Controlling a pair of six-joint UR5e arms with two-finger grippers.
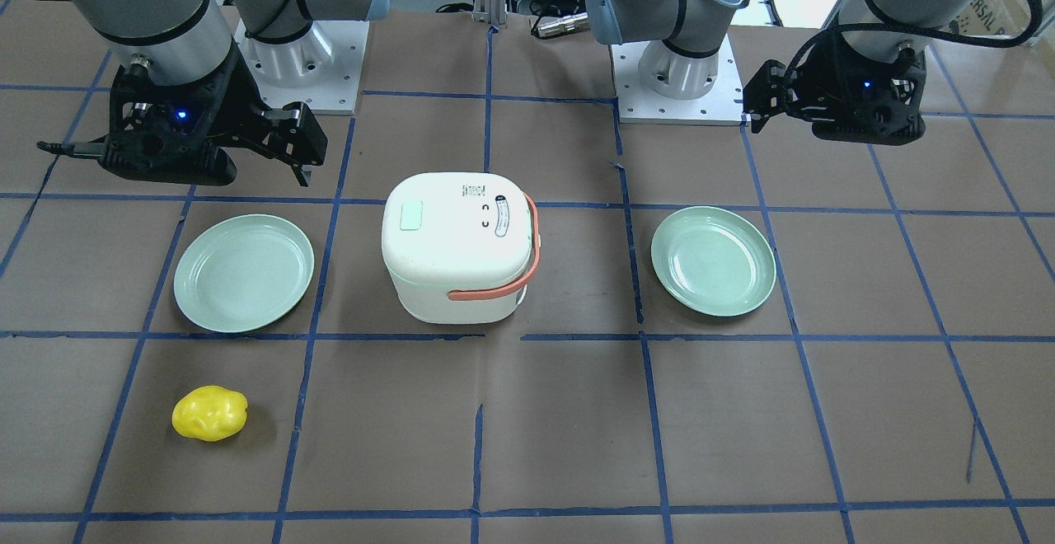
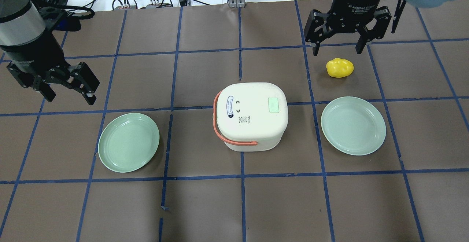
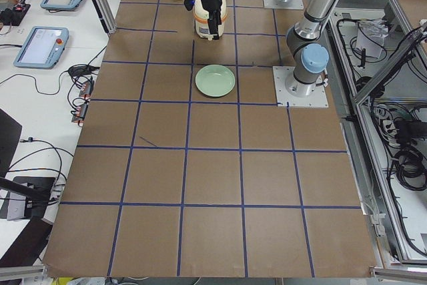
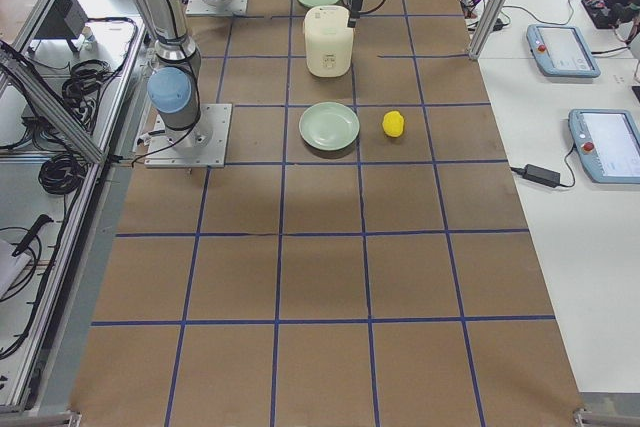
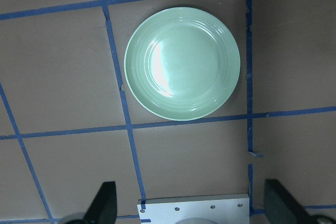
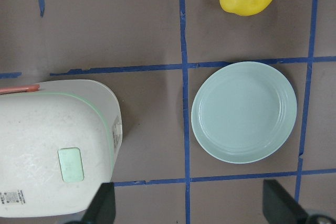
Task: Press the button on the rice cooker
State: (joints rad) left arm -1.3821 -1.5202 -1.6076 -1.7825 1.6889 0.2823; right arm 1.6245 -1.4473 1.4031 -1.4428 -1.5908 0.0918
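Note:
The white rice cooker (image 2: 251, 115) stands at the table's middle with its lid shut and its coral handle (image 2: 219, 132) on its left side. A pale green button (image 2: 273, 105) sits on the lid's right part; it also shows in the right wrist view (image 6: 70, 164). My left gripper (image 2: 69, 97) is open and empty, up over the table far to the cooker's left. My right gripper (image 2: 338, 49) is open and empty, up over the right side, nearer to me than the cooker. Neither touches the cooker.
A mint-green plate (image 2: 128, 142) lies left of the cooker and another plate (image 2: 353, 125) lies right of it. A yellow lumpy object (image 2: 340, 68) lies on the table beyond the right plate. Brown table cover with blue tape grid.

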